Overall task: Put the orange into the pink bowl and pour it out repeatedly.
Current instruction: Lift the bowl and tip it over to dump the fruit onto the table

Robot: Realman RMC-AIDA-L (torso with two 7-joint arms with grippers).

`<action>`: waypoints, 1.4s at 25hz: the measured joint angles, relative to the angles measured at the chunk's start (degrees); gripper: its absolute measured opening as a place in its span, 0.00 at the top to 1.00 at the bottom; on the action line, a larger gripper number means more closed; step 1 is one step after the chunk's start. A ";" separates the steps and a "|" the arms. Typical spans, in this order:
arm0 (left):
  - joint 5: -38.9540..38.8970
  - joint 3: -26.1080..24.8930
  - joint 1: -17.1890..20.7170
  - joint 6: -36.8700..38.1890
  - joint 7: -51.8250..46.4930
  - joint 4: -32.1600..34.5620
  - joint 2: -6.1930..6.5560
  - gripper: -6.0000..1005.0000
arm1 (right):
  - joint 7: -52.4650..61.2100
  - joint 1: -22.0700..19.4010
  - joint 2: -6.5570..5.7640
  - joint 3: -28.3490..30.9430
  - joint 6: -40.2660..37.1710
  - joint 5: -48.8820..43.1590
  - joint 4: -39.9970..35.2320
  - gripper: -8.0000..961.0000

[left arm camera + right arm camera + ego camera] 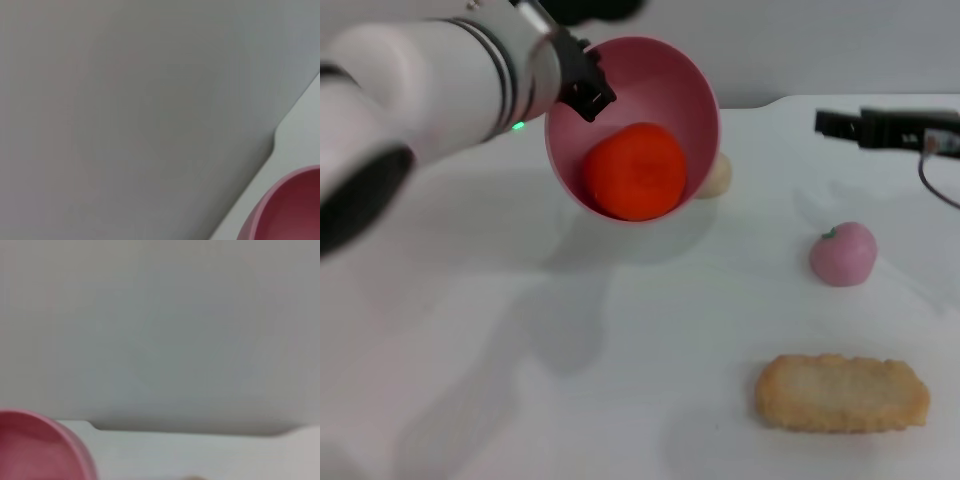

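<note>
The white left arm fills the frame's upper left; its left hand point(582, 88) pinches the rim of the matte pink plastic bowl point(665, 75), tipped mouth-forward. The soft orange-red toy orange point(635, 170) rests against its lower lip, toward frame centre.

The right hand point(835, 124), upper right, is unreadable.

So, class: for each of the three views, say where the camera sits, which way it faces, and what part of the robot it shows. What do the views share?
Head view: from the robot's head, looking forward and down at the table; shows the left arm tilting the bowl with the orange inside, and the right gripper far right.
Left wrist view: faces the wall; only the bowl's rim shows, no robot parts.
Right wrist view: faces the wall; bowl edge, no robot parts.
Shared: all three show the bowl.
</note>
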 joint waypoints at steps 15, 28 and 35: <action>25.68 24.56 2.26 6.13 -3.42 -6.69 -0.67 0.95 | -1.51 -1.43 -0.18 1.73 1.88 0.26 3.71 0.37; 43.46 29.83 3.77 11.02 -5.16 -14.45 -0.77 0.95 | -1.49 -1.25 -0.18 1.76 3.25 0.30 3.23 0.37; 48.29 32.55 3.82 14.34 -0.87 -17.79 -0.76 0.95 | -1.33 -1.26 -0.18 1.85 3.71 0.31 3.24 0.37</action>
